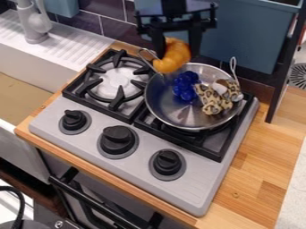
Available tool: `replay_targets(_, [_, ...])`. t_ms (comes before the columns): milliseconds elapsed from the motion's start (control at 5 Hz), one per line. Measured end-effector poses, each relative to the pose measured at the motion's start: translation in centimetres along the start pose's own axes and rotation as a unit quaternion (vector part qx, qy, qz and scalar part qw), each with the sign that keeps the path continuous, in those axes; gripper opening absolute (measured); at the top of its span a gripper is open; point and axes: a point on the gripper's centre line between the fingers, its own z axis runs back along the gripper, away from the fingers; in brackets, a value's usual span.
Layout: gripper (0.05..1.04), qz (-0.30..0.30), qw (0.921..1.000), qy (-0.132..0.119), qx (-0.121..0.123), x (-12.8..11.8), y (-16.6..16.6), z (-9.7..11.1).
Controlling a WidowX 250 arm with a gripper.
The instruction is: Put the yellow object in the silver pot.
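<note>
At the top centre of the camera view, the black gripper (177, 51) hangs over the back left rim of the silver pot, its fingers shut on the yellow-orange object (172, 61). This curved object is held between the fingertips, in front of the pot's back left edge and left handle. The silver pot (170, 112) stands on the right burner of the stove. Inside it lie a dark blue, grape-like item (186, 86) and a leopard-spotted plush item (213, 100) toward the right side.
The left burner (113, 83) has a black grate, and three black knobs line the stove's front. A sink with a faucet (35, 22) is at the left. Blue panels rise behind the stove, with a dark upright edge (286, 71) at the right.
</note>
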Motion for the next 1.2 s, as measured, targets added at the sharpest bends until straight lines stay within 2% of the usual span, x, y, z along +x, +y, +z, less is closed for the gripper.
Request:
replay_targets(600, [0.665,0.016,0.9996,-0.018,0.013,-1.9,0.0,-3.4])
replay_targets(800, [0.731,0.021,0.9995,-0.022,0.006,-1.9,-0.2,-3.2])
replay_targets(1000, [0.961,0.020,0.9995,-0.023,0.009,-2.1,-0.3,-2.8])
replay_targets(1200, [0.995,0.007,0.9992,-0.036,0.012,-2.0,-0.5,-3.0])
